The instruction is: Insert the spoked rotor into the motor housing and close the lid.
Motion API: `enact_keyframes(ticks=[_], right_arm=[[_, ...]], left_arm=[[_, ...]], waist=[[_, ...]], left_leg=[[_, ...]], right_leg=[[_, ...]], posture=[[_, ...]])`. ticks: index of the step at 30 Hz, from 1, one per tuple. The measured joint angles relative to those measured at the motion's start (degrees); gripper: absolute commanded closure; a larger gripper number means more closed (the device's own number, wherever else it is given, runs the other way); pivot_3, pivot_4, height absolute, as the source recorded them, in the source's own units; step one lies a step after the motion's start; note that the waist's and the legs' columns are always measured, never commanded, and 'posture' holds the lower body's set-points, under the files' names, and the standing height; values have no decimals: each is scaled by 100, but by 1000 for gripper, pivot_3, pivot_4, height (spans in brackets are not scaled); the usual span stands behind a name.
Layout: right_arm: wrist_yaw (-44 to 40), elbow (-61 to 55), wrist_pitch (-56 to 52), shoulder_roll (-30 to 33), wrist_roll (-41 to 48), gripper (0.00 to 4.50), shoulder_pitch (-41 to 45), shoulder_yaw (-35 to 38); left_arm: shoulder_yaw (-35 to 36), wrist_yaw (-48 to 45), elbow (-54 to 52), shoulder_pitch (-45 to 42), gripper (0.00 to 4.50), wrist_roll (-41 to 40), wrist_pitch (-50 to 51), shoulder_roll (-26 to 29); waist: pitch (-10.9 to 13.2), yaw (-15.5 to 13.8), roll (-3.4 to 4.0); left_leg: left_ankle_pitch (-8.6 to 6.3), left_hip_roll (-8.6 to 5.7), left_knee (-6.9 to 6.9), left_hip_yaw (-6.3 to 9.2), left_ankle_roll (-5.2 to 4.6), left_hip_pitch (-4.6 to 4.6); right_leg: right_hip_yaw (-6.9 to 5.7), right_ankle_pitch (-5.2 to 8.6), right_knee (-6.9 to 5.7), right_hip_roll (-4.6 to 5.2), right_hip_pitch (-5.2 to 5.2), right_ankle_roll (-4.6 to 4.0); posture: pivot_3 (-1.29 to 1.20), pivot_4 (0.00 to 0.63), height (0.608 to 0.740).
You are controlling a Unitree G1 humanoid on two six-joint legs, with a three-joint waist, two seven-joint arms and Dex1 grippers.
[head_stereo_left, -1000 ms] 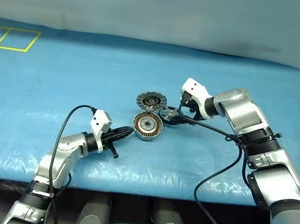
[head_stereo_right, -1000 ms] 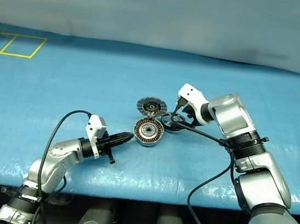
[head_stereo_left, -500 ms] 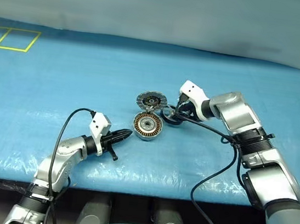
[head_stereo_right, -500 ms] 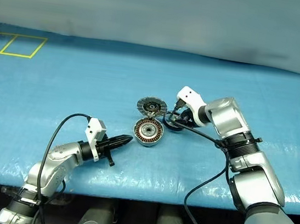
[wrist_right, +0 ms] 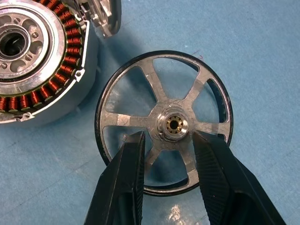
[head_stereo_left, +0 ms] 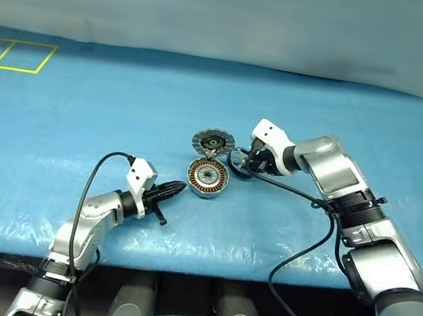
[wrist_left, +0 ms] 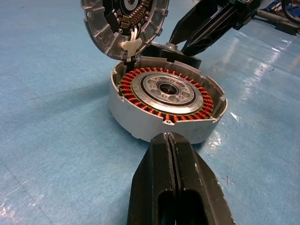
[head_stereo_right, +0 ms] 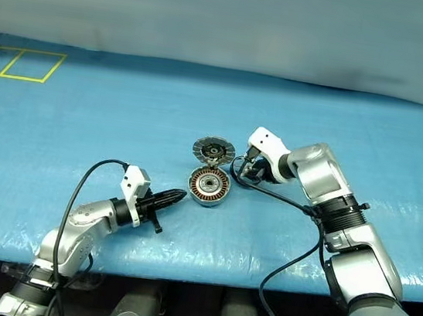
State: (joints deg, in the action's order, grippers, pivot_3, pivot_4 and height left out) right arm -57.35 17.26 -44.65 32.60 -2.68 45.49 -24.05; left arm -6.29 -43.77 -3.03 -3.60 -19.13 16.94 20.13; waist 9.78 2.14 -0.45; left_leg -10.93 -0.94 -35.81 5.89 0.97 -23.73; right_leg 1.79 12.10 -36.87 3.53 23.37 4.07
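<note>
The spoked rotor (wrist_right: 154,86) lies flat on the blue table, just right of the motor housing (head_stereo_left: 208,177) with its copper windings facing up. My right gripper (wrist_right: 168,138) points down onto the rotor. Its two fingers are above the spokes, closed in on either side of the hub. The lid (head_stereo_left: 213,141) stands tilted up at the housing's far rim, ribbed face toward me. My left gripper (wrist_left: 171,140) is shut and empty, its tip aimed at the housing's near wall, a short gap away.
A blue tarp (head_stereo_left: 86,102) covers the table, with yellow tape marks (head_stereo_left: 14,54) at the far left corner. A black cable (head_stereo_left: 292,254) hangs from my right arm over the front edge. A grey wall rises behind.
My right gripper's fingers have come together from wide open onto the rotor's hub, and the hand has sunk slightly. The left arm has kept still.
</note>
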Motion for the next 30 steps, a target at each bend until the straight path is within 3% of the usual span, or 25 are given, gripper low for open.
enact_keyframes(ticks=[2, 14, 30], right_arm=[[18, -49, 81, -2, -64, 3439, -29, -30], [362, -595, -14, -29, -67, 3439, -406, 282], [1204, -3681, -959, 390, 536, 3439, -2147, 1592]], left_arm=[[1, 2, 0, -12, 4500, 15, 0, 8], [38, 6, 0, -19, 4500, 30, 5, 22], [119, -8, -13, -82, 4500, 3, 27, 31]], waist=[[-3, 3, 1], [-4, -2, 0], [-1, -56, 0]], left_leg=[[0, 1, 0, -3, 0, 5], [0, 2, -3, -2, 0, -2], [0, 3, 0, -5, 0, -11]], right_leg=[[2, 0, -1, 0, -4, 0], [2, -1, -1, -1, 3, 0], [2, 1, 4, 1, 11, 0]], posture=[[0, 150, 740], [0, 150, 740], [0, 150, 740]])
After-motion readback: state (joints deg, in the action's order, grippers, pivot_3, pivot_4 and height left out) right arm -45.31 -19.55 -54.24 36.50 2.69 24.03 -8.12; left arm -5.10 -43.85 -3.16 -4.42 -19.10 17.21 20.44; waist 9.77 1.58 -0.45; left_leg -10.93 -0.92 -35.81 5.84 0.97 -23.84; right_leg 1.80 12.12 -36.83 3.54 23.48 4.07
